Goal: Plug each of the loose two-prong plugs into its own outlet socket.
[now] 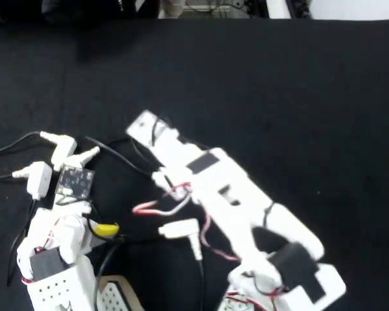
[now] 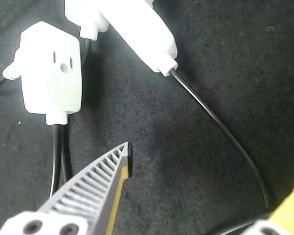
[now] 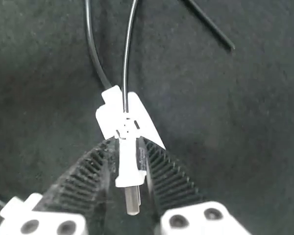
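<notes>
At the left side of the black table (image 1: 298, 84), a cluster of white connector bodies lies among black cables (image 1: 6, 150). One is an outlet socket (image 2: 51, 73), lying flat with its slotted face up (two slots and a round hole show plainly in the left wrist view), with cable running off from one end. Just beside it lies another white connector (image 2: 125, 29) with a thin black lead at its narrow end; I cannot tell whether it is a plug or a socket. The left gripper (image 2: 210, 166) hovers near these pieces, its fingers spread wide over bare table and touching neither one.

Toward the middle and nearer the front edge, an outlet socket with a plug (image 1: 180, 229) in its side lies on the table apart from both grippers. The plug's thin cable trails toward the near edge.

The right arm (image 1: 246, 201) stretches from the near right diagonally toward the far left. The right gripper (image 3: 125, 147) pinches a white two-prong plug (image 3: 122, 117) between its ribbed fingers (image 3: 166, 171). A metal prong points back toward the wrist, and the cable leads away across the table. This held plug sits right of the socket cluster, not touching it.
</notes>
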### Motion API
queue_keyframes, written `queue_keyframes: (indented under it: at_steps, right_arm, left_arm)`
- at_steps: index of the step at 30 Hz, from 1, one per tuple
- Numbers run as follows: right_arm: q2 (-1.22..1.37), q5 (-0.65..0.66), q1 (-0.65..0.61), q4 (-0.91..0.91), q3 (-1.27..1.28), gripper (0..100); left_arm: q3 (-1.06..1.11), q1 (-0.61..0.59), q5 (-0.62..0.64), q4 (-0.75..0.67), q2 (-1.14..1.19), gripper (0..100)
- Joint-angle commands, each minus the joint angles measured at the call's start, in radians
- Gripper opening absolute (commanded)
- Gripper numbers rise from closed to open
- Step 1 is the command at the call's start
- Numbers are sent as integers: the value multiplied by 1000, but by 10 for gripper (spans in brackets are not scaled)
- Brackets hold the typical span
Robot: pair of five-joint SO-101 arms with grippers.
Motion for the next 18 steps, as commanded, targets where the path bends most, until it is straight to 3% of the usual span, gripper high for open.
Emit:
queue_keyframes:
  at_steps: [1, 9, 18]
  right_arm:
    - [68, 31, -15, -14, -61, 14]
    - [119, 38, -18, 87, -140, 15]
    - [128, 150, -15, 232, -193, 18]
  left_arm:
    - [-2, -8, -8, 8, -2, 486]
    - [-2, -8, -8, 8, -2, 486]
    - [-2, -8, -8, 9, -2, 486]
